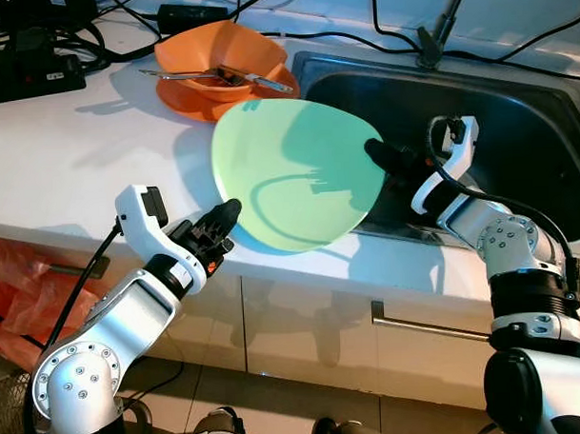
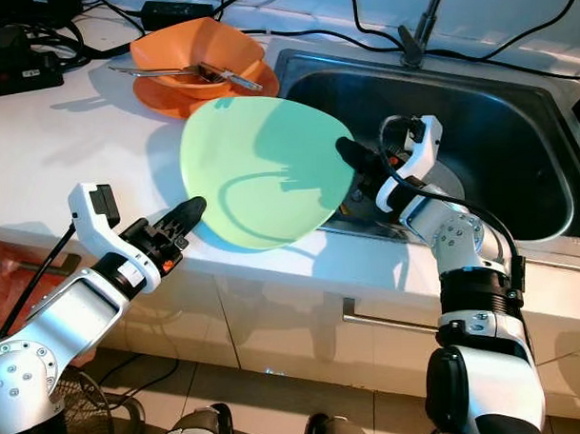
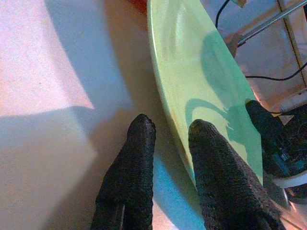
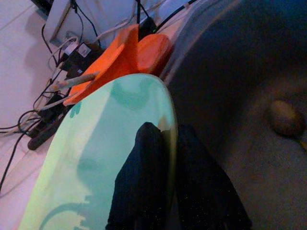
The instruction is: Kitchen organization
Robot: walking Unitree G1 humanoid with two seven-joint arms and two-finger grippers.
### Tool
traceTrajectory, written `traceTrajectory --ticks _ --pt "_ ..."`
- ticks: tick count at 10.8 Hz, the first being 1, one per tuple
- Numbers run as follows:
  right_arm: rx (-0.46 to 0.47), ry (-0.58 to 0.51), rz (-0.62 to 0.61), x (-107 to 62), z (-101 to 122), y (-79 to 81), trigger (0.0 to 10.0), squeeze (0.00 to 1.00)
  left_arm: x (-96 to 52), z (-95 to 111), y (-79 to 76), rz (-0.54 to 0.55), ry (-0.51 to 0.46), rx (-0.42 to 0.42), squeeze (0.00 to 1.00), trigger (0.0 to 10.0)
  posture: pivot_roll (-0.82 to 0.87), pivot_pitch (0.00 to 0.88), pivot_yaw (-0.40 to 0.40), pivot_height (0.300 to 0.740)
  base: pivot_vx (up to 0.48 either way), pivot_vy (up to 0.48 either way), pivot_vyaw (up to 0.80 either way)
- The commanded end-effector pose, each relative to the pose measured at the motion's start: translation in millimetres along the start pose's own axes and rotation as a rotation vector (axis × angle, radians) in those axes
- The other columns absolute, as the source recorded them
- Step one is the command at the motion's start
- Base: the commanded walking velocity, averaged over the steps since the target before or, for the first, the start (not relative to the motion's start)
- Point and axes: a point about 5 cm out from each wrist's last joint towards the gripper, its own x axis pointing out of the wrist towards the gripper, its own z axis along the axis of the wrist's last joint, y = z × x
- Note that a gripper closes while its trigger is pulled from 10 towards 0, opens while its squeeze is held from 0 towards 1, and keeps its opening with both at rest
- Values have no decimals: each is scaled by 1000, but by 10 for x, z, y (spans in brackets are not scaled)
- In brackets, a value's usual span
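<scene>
My right hand (image 1: 381, 158) is clamped on the plate's (image 1: 293, 169) rim at its 3 o'clock, holding it tilted over the desk (image 1: 69, 158) edge beside the sink (image 1: 525, 123). My left hand (image 1: 222, 222), fingers slightly apart, sits at its 8 o'clock, touching the rim. Orange bowls (image 1: 218, 58) lie at 11.

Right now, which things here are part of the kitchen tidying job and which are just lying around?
In the job:
green plate, clamped at its rim by the right gripper
left gripper, open at the plate's near edge
orange dishes with cutlery
sink

Lying about:
black cables on the counter
orange bag
</scene>
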Motion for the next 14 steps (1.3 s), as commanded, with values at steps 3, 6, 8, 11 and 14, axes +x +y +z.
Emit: traceTrajectory --ticks 3,6,8,11,14 --pt "6 -33 -190 -171 99 -286 0 0 -2 -92 96 46 49 -13 0 10000 130 167 -94 740 0 0 0" --pt "30 -109 -339 -305 273 -474 0 0 1 -94 103 45 51 -13 0 10000 128 164 -93 740 0 0 0" --pt "60 -185 -413 -400 401 -572 0 0 5 -99 103 43 54 -14 0 10000 127 161 -91 740 0 0 0" --pt "112 -291 -470 -440 492 -633 0 0 16 -102 91 39 56 -15 0 10000 127 163 -90 740 0 0 0" --pt "121 -332 -472 -414 513 -627 0 0 14 -95 88 41 51 -16 0 10000 130 164 -91 740 0 0 0"
